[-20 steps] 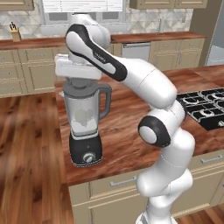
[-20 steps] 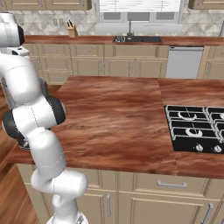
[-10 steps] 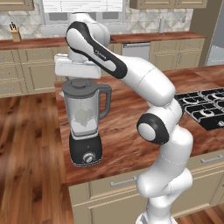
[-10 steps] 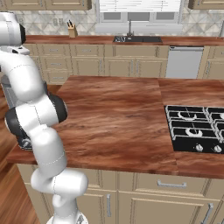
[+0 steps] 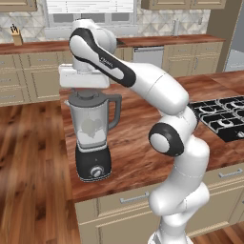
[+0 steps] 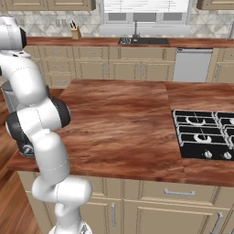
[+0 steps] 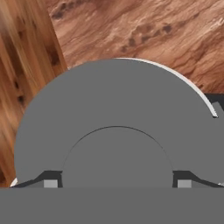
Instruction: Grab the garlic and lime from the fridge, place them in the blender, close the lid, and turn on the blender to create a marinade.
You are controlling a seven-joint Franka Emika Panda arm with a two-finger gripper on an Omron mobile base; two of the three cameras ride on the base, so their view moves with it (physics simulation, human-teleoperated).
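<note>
Right, I see the blender point(image 5: 93, 138) standing at about nine o'clock on the island counter point(image 6: 123, 123), pale contents in its jug, with the lid point(image 7: 116, 127) seated on top. My gripper point(image 7: 117, 183) hangs directly over it, jaws closed on the knob point(image 7: 117, 157), holding the lid. I judge the lid light, rigid and slick, best pinched by that knob.

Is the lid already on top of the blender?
Yes, the dark grey lid sits on the blender jug's top, right under the claw.

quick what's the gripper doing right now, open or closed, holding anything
Gripper: closed, fingertips on either side of the lid's raised knob on the blender, holding the lid.
</note>
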